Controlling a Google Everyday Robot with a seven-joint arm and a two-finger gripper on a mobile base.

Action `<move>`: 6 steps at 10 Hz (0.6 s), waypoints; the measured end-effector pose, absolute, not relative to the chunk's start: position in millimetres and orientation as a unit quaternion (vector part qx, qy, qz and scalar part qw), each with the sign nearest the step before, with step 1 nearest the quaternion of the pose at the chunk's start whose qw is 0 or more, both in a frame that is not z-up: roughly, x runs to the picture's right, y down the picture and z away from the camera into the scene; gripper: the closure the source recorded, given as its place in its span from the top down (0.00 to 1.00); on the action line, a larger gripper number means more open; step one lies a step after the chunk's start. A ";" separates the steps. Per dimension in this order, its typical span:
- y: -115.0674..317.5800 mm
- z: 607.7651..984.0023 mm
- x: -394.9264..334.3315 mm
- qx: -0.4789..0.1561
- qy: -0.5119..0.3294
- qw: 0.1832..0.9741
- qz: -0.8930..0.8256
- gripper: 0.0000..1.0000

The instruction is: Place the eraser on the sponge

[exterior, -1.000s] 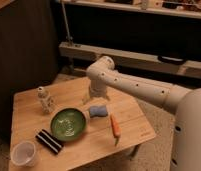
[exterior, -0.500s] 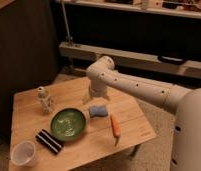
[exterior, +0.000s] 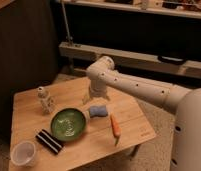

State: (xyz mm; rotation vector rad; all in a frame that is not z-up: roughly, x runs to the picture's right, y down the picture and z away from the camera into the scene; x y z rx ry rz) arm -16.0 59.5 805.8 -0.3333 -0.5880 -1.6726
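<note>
The eraser (exterior: 49,141), a flat black block with pale stripes, lies on the wooden table (exterior: 129,132) near its front left, just left of the green plate (exterior: 68,123). Right of the plate rests the sponge (exterior: 97,111), a small light-blue pad. My gripper (exterior: 95,95) hangs at the end of the white arm over the back of the table, just behind the sponge and well away from the eraser. Nothing shows in its grasp.
An orange carrot (exterior: 115,125) lies right of the sponge. A small pale figurine (exterior: 44,100) stands at the back left, and a white cup (exterior: 23,153) sits at the front left corner. Dark shelving and a bench run behind the table.
</note>
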 end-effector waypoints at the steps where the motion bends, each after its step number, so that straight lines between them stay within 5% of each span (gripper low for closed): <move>1: 59.3 805.8 -16.0 -0.143 -0.256 0.621 -0.727 0.80; 6: 88.0 752.1 -79.3 -0.072 -0.275 0.507 -0.814 0.80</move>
